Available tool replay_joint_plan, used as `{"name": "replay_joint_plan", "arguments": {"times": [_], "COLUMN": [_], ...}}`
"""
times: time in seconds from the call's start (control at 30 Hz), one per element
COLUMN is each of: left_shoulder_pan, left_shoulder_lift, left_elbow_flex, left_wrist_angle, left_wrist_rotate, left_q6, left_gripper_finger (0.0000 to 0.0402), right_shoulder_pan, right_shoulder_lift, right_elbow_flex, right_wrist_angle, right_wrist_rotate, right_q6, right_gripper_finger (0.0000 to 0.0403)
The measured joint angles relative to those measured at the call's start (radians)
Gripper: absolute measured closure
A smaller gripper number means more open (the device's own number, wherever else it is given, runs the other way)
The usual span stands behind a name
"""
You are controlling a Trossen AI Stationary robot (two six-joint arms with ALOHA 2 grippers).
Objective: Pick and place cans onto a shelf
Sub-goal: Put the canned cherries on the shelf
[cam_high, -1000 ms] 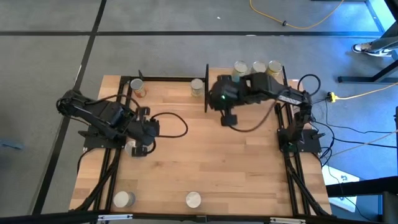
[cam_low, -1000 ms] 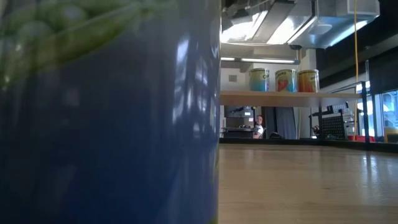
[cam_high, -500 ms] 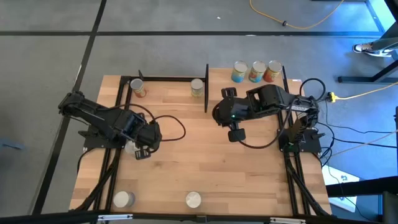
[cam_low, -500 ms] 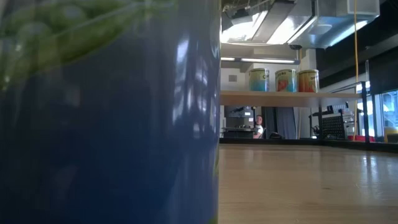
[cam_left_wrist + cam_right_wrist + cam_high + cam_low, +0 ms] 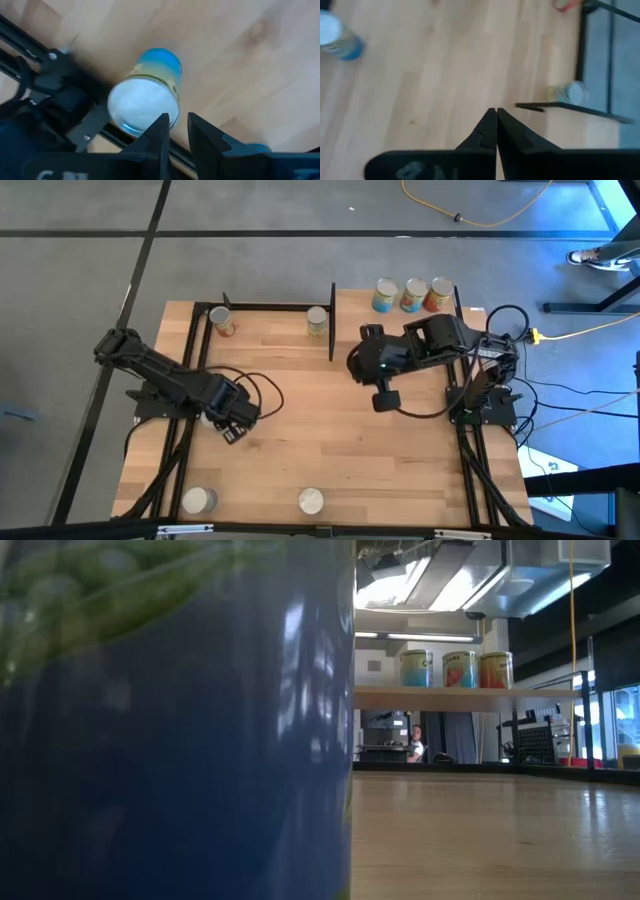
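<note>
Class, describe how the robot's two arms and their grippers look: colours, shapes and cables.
Both arms are dark, jointed and boxy. The left gripper and right gripper each have two black, tapering fingers. Black cables loop beside each arm; a green light glows on the right arm.

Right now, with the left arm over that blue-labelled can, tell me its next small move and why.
Probably ease the left gripper forward to straddle the blue-labelled can, then close. Its fingers stand slightly apart beside the can's silvery top, not around it. The right gripper is shut and empty near the shelf, where three cans already stand.
</note>
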Motion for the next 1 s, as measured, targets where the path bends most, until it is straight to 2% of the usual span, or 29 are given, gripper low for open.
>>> {"name": "replay_joint_plan", "arguments": {"times": [0.23, 0.43, 0.8, 1.0], "left_shoulder_pan": [-0.031, -0.073, -0.137, -0.159], "left_shoulder_lift": [0.0, 0.0, 0.009, 0.008], "left_elbow_flex": [-0.009, -0.009, -0.009, -0.009], "left_wrist_angle": [0.042, 0.042, 0.042, 0.041], "left_wrist_rotate": [-0.04, -0.063, -0.193, -0.19], "left_q6": [-0.103, -0.22, -0.355, -0.426], "left_gripper_finger": [0.0338, 0.0338, 0.0338, 0.0338], "right_shoulder_pan": [0.003, 0.003, 0.002, 0.002], "right_shoulder_lift": [-0.001, -0.001, 0.0, 0.0], "right_elbow_flex": [0.0, 0.0, 0.0, 0.0], "right_wrist_angle": [0.0, 0.0, 0.0, 0.0], "right_wrist_rotate": [-0.054, -0.14, -0.144, -0.144], "right_q6": [-0.023, -0.071, -0.053, -0.047], "right_gripper_finger": [0.0399, 0.04, 0.0401, 0.04]}}
